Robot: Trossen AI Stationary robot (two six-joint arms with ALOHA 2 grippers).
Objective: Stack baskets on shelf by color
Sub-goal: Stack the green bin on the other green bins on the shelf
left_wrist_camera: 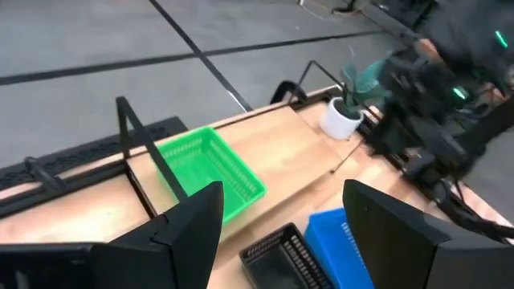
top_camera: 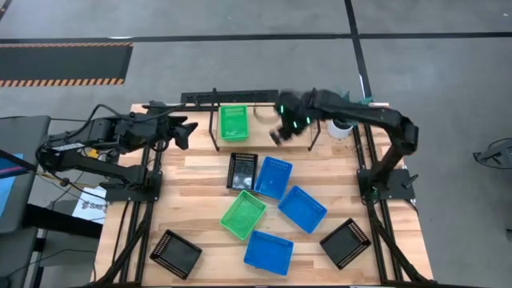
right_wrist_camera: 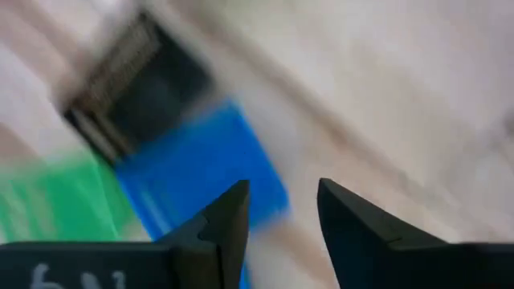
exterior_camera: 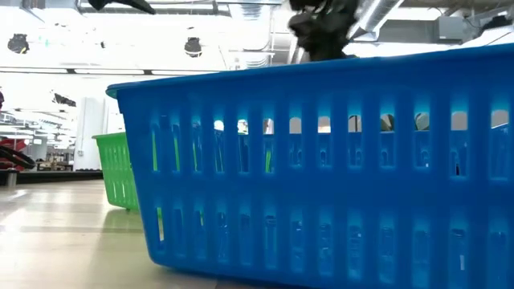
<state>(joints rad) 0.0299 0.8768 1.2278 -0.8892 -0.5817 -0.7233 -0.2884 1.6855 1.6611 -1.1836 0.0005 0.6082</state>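
The shelf (top_camera: 240,100) stands along the far edge of the wooden table (top_camera: 200,172) and holds one green basket (top_camera: 234,122) inside its frame. In front of the shelf, loose on the table, lie seven more baskets: one green (top_camera: 243,214), three blue (top_camera: 274,176) (top_camera: 302,208) (top_camera: 268,250) and three black (top_camera: 242,170) (top_camera: 176,253) (top_camera: 346,242), so eight show in all. A white pot (top_camera: 342,128) stands just beside the shelf's right end. The right gripper (top_camera: 282,132) hangs over the table near that end, jaws spread with nothing between them. The left gripper (top_camera: 182,132) waits off the shelf's left end, jaws spread and empty.
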